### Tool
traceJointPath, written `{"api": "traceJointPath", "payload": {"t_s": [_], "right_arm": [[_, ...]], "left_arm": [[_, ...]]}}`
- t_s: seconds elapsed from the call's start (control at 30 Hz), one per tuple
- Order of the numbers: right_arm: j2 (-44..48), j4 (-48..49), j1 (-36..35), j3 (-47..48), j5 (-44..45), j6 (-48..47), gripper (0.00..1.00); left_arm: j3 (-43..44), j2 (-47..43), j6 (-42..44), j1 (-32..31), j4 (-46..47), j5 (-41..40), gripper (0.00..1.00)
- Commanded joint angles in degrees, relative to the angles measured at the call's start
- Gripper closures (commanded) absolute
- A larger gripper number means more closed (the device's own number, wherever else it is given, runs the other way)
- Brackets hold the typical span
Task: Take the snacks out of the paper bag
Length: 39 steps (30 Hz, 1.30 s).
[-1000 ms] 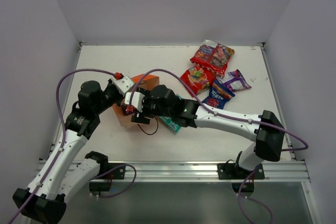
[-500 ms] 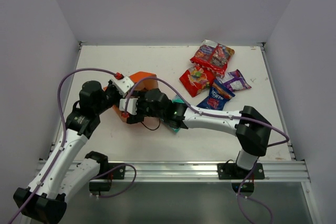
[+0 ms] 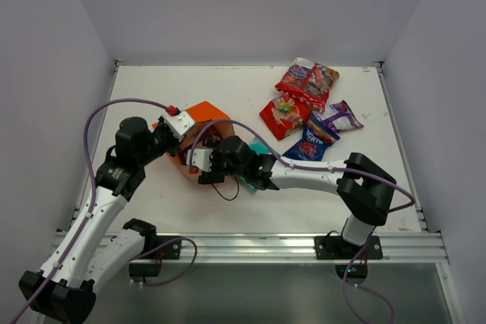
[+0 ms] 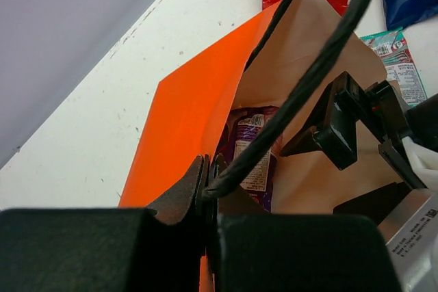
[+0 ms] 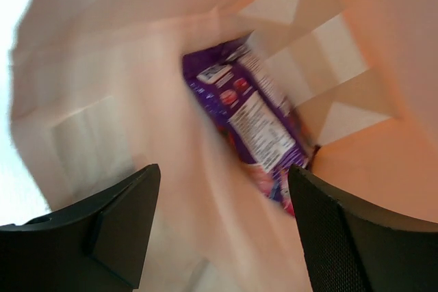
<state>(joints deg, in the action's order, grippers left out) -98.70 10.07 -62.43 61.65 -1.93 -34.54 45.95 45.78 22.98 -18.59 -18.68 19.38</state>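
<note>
**Change from the earlier views.** The right arm is folding its elbow in toward the bag. The right gripper is sitting slightly nearer the front edge than a second ago, at the mouth of the orange paper bag, and the bag's orange panel is lying wider open than before.

**Right gripper.** In the wrist view its jaws are standing spread wide and holding nothing, and its dark fingers are framing the bag's pale interior. Just beyond them a purple snack packet is lying against the inner wall, untouched and blurred by motion.

**Left gripper.** The left gripper is pinching closed on the bag's rim together with a dark loop handle, propping the mouth open.

**Outside the bag.** On the white table a teal-white packet is lying just beside the bag, partly under the right arm. Two red packets, a blue packet and a second purple packet are resting well apart, toward the far right.

**Reading.** The shift suggests that a reach for a remaining snack is under way. With at least one packet still inside, the task is unfinished. The next move probably calls for closing on the foil without catching the paper wall.
</note>
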Motion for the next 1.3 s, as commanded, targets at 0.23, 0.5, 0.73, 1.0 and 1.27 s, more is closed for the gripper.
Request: {"api": "traceJointPath", "payload": {"t_s": [0.23, 0.5, 0.73, 1.0, 1.27], "right_arm": [[-4.5, 6.1, 1.6, 2.4, 4.6, -7.9, 0.21], [-6.9, 5.9, 1.7, 1.9, 4.7, -12.1, 0.2], [-9.8, 5.9, 1.7, 3.2, 7.1, -16.7, 0.18], [-14.7, 1.3, 1.7, 8.5, 6.3, -16.8, 0.21], [-18.6, -2.2, 2.1, 11.6, 8.1, -15.7, 0.61]], "left_arm": [[2.8, -1.5, -0.1, -0.4, 1.2, 5.7, 1.0], [5.5, -1.5, 0.7, -0.4, -0.5, 6.1, 1.0], [5.7, -0.8, -0.1, -0.4, -1.7, 12.5, 1.0], [5.5, -1.3, -0.8, -0.4, -2.2, 16.0, 1.0], [5.5, -1.0, -0.9, -0.4, -2.7, 17.4, 1.0]]}}
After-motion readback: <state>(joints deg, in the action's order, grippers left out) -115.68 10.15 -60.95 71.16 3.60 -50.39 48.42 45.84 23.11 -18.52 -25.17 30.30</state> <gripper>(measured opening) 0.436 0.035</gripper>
